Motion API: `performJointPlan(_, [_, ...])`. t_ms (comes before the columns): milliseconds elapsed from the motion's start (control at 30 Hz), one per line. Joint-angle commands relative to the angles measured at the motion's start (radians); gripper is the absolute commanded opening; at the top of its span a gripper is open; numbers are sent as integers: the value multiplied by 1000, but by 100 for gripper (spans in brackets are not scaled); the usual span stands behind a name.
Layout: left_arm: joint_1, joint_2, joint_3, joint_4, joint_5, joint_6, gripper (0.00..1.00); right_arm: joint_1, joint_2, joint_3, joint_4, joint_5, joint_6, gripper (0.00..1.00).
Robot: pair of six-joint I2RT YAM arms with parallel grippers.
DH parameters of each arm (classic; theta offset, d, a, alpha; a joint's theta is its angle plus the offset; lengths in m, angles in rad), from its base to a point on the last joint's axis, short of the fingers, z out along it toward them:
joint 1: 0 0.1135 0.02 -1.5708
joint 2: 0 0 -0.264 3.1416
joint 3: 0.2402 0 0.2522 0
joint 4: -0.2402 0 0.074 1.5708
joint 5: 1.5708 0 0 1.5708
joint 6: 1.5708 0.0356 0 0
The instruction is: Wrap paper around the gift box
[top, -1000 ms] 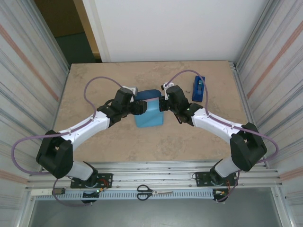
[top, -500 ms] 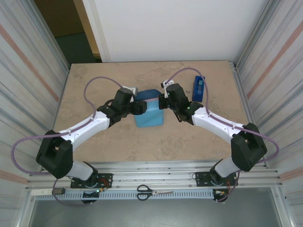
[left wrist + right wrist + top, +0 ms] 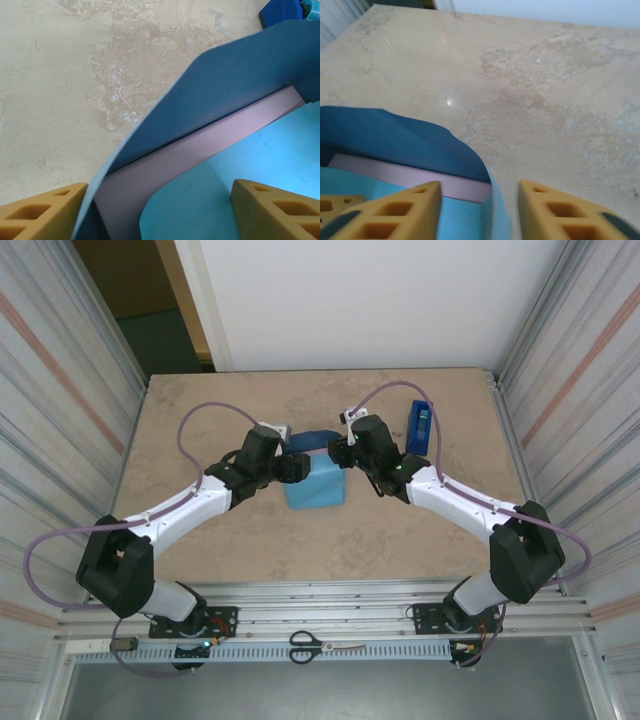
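Observation:
The gift box shows as a mauve strip (image 3: 200,150) (image 3: 410,175), with the paper (image 3: 315,485) folded over it at mid-table. A dark navy flap (image 3: 235,85) (image 3: 395,140) stands up along the far edge, and a sky-blue face (image 3: 280,150) lies over the top. My left gripper (image 3: 298,465) (image 3: 160,200) is open at the box's left side. One finger is outside the raised flap and the other rests on the sky-blue sheet. My right gripper (image 3: 338,453) (image 3: 480,186) is open at the box's far right corner. The paper's upright edge stands loose between its fingers.
A royal-blue tape dispenser (image 3: 419,427) (image 3: 282,12) stands to the right of the right gripper. Scissors (image 3: 320,646) lie on the front rail between the arm bases. The tan table (image 3: 200,420) has corrugated walls on both sides.
My right gripper has opened and let go of the paper's edge, shifting slightly toward the far side. The left arm and the box have stayed put.

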Motion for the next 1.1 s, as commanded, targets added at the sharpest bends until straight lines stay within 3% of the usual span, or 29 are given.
performJointPlan(0, [-2, -1, -27, -86, 2, 9, 73, -6, -59, 9, -8, 0, 1, 55])
performJointPlan(100, [-1, -3, -26, -83, 5, 7, 73, -12, -53, -13, -25, -25, 26, 76])
performJointPlan(167, [-1, -4, -25, -83, 5, 5, 73, -12, -38, -26, -27, -34, 50, 80])
performJointPlan(400, [-2, -14, -17, -85, 11, -5, 73, -14, 40, -35, -13, -75, 95, 77])
performJointPlan(633, [0, -54, 54, -145, 9, -15, 74, -11, 60, -115, 11, -39, 140, 69])
performJointPlan(800, [-5, -137, 91, -201, -44, -51, 83, -4, 57, -130, 0, -37, 137, 65])
performJointPlan(1067, [-84, -128, 69, -202, -227, -29, 65, -1, 59, -122, -3, -49, 143, 62])
